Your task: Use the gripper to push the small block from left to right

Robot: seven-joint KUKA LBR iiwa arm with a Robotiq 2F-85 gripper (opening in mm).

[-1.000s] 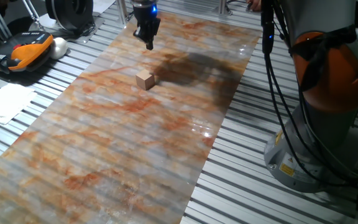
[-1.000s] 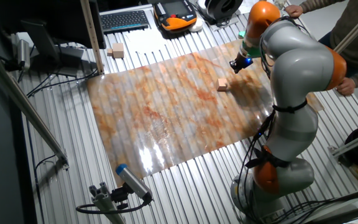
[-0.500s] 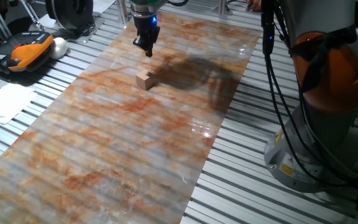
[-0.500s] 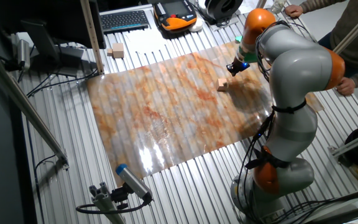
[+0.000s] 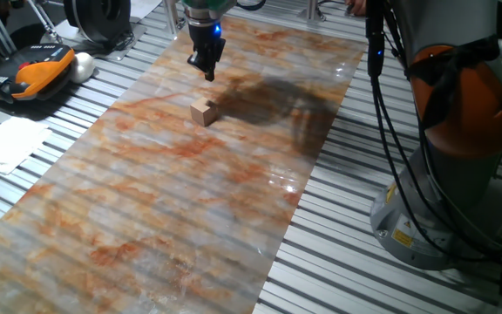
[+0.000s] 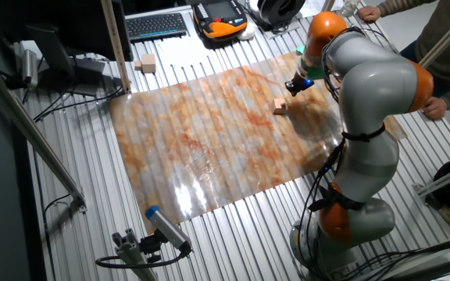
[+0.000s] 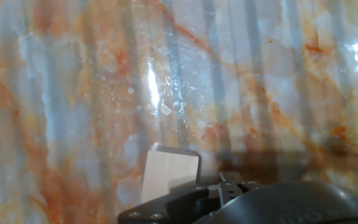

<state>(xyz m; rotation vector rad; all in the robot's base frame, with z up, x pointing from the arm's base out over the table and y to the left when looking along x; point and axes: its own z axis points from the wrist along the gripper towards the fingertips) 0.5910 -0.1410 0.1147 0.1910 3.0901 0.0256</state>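
The small block (image 5: pixel 203 112) sits on the marble-patterned sheet (image 5: pixel 146 218) that covers the middle of the table (image 5: pixel 338 218), in the far half of the sheet as one fixed view sees it. The tool (image 5: pixel 208 73) hangs just beyond the block in that view, pointing down, its tip well above the sheet and apart from the block; its fingers look drawn together to a narrow point, though at this size I cannot tell for certain.

The other fixed view gives the wider layout: the small block (image 6: pixel 280 107) lies well inside the sheet's edges, in its right half, with the tool (image 6: pixel 291 88) just beside it and most of the sheet stretching away bare toward the keyboard (image 6: pixel 156 26) and a second wooden piece (image 6: pixel 147 64) on the slats off the sheet. It also shows the grey and orange arm (image 6: pixel 366 94) bending over the table.

The hand view shows only the sheet close up, a pale face of the small block (image 7: pixel 171 174) near the bottom edge, and the dark tool body below it; the fingertips are not visible there
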